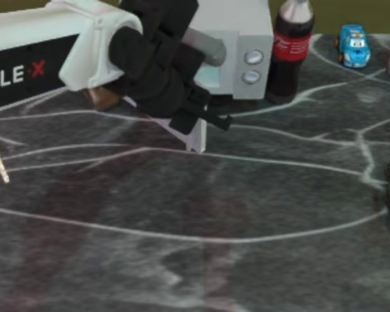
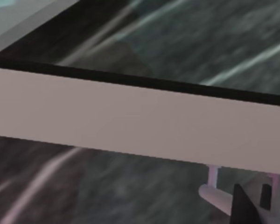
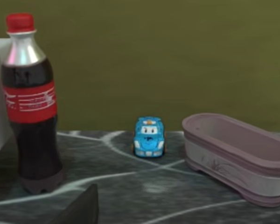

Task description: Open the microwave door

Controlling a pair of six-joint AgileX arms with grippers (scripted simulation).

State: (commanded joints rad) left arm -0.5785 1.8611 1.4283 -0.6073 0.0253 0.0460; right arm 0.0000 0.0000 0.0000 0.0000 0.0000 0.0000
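I see the microwave [image 1: 237, 55] at twelve o'clock on the table [image 1: 182, 260], its door [image 1: 196, 138] swung out toward me with the edge filling my left wrist view. My left gripper [image 1: 208, 117] sits at the door's handle [image 2: 219, 196], but I cannot tell its finger state. A cola bottle [image 1: 289, 49] stands just at the microwave's three o'clock; my right gripper is out of view.

Even, soft light; faint shadows (left wrist close-up blurred).
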